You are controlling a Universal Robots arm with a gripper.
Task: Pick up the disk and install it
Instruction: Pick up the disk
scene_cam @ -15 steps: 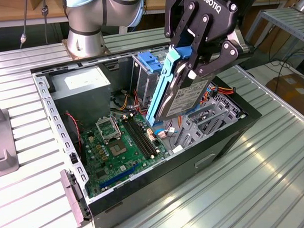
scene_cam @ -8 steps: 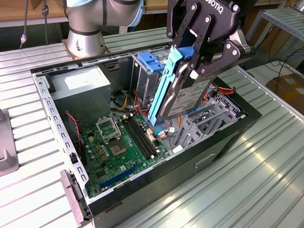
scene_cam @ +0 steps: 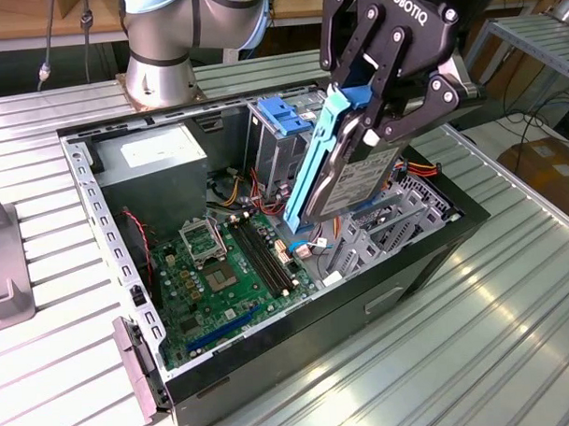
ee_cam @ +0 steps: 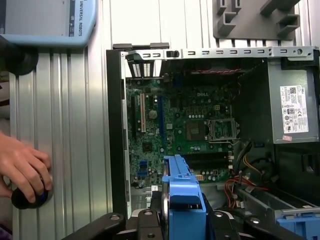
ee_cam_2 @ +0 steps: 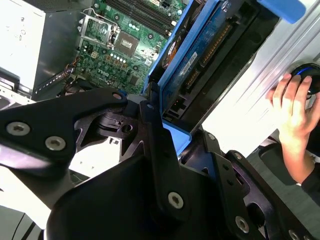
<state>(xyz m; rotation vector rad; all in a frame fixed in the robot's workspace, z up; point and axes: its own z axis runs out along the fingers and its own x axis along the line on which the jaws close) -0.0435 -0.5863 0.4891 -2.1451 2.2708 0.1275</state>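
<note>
so in the exterior view the gripper (scene_cam: 370, 126) is clamped on the disk (scene_cam: 344, 169), black fingers (scene_cam: 354, 61) pinching it near its upper end. the drive hangs tilted, nearly on edge, blue side rail (scene_cam: 311, 170) facing the exterior view's left and the white label facing the exterior view's right. it's up in the air over the open computer case (scene_cam: 380, 284), lower end just above the grey drive cage (scene_cam: 383, 228) and not touching it as far as i can see

in the second wrist view the disk (ee_cam_2: 197, 60) runs away from the fingers (ee_cam_2: 160, 150) with its blue underside board showing, and in the first wrist view its blue rail (ee_cam: 180, 192) sticks up between the black linkages

below it sits the green motherboard (scene_cam: 226, 280) with the bare cpu socket (scene_cam: 201, 244) and black ram slots (scene_cam: 267, 260). further back there's the grey power supply (scene_cam: 152, 157) with its white sticker, plus another blue bracket (scene_cam: 286, 115) on the cage just beside the disk's upper end

the case lies on its side on a ribbed aluminium table (scene_cam: 439, 357), with the arm's base (scene_cam: 162, 58) behind it

a person's hand (ee_cam: 22, 167) rests on a round black and blue knob (ee_cam: 30, 197) on the table, well apart from the case, also seen in the second wrist view (ee_cam_2: 292, 112)
</note>
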